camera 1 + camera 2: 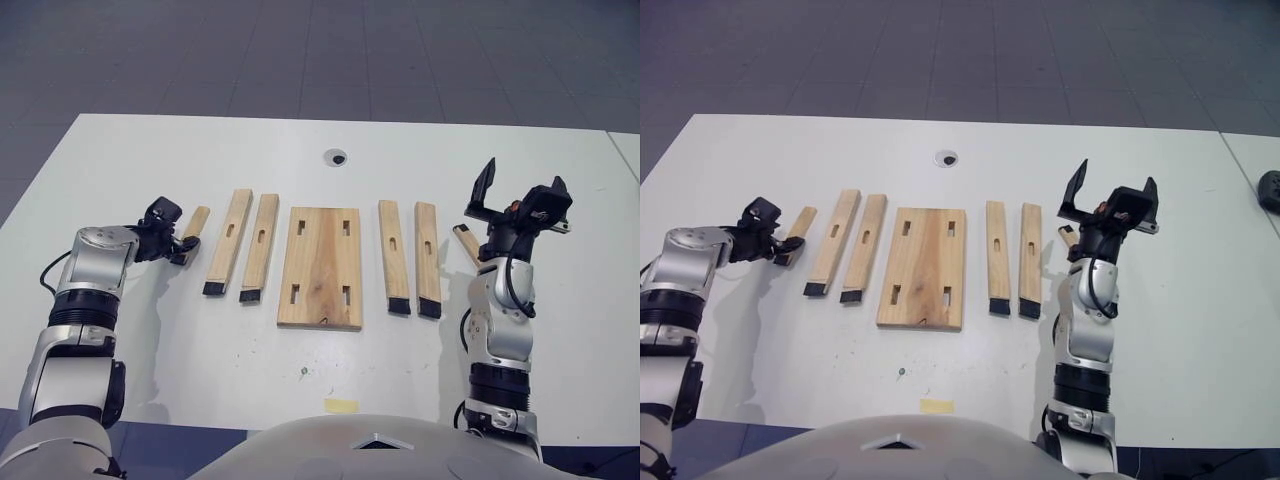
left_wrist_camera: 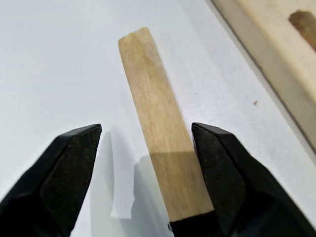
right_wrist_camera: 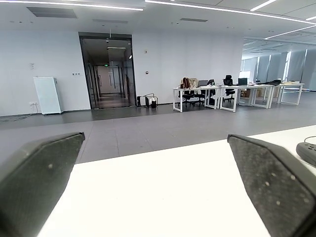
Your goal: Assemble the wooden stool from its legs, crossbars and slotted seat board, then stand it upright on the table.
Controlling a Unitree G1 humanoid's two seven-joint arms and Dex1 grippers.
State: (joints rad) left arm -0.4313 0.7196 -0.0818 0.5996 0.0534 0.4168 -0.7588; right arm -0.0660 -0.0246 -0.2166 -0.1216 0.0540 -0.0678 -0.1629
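Assembly not begun: no joints made. The board (image 1: 320, 265), four legs (image 1: 229, 241) and two crossbars lie flat and apart on the table (image 1: 150, 160). The left crossbar (image 2: 158, 148) lies lengthwise away from the robot. The left gripper (image 2: 146, 129) straddles its near end, fingers spread, not clamped. The right gripper (image 1: 520, 190) is raised, fingers wide, empty.

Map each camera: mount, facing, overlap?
Eye views: on the head, facing forward and down at the white table with the slotted wooden seat board; both arms show.
Left wrist view: looks down past the open left tool at a short light wooden crossbar.
Right wrist view: looks level past the open right tool, over the table into the room.
Shared: eye and left wrist views show that crossbar.
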